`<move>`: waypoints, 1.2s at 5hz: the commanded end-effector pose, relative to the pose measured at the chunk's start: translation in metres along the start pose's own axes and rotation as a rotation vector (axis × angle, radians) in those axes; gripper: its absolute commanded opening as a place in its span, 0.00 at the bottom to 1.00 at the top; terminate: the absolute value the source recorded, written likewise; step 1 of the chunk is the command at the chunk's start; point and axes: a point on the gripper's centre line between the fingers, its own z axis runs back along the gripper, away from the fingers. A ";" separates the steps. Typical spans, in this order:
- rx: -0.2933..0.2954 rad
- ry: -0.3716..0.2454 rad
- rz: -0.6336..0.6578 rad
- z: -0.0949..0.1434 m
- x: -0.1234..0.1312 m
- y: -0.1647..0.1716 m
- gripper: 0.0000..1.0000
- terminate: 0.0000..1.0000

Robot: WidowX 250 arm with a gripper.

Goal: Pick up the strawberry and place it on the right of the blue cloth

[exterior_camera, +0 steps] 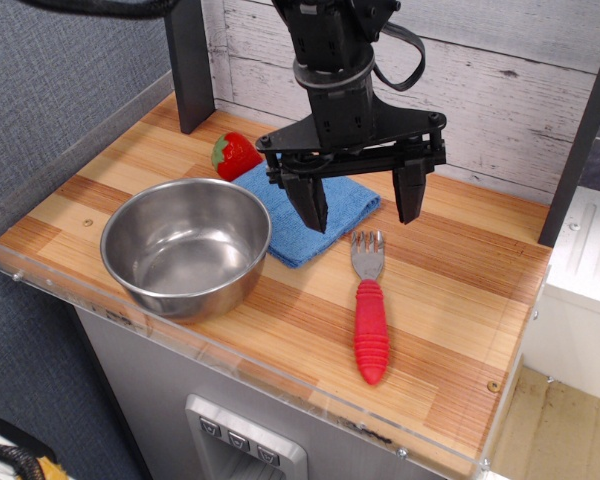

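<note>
The strawberry [234,155] is small, glossy red with a green cap. It lies on the wooden table at the back, touching the left corner of the blue cloth [315,214]. The cloth lies flat between the steel bowl and the fork. My gripper [361,209] hangs above the cloth's right part, to the right of the strawberry. Its two black fingers [309,202] are spread wide and hold nothing.
A steel bowl [188,246] stands at the front left, against the cloth. A fork with a red handle [370,317] lies right of the cloth, tines toward the back. A dark post [190,65] stands behind the strawberry. A clear rail [230,350] edges the table front.
</note>
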 end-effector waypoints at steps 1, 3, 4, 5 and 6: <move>0.000 0.000 0.000 0.000 0.000 0.000 1.00 0.00; -0.034 -0.058 0.090 0.038 0.030 -0.004 1.00 0.00; -0.056 -0.074 0.133 0.055 0.046 0.003 1.00 0.00; -0.015 -0.103 0.183 0.063 0.062 0.019 1.00 0.00; -0.009 -0.108 0.233 0.065 0.081 0.033 1.00 0.00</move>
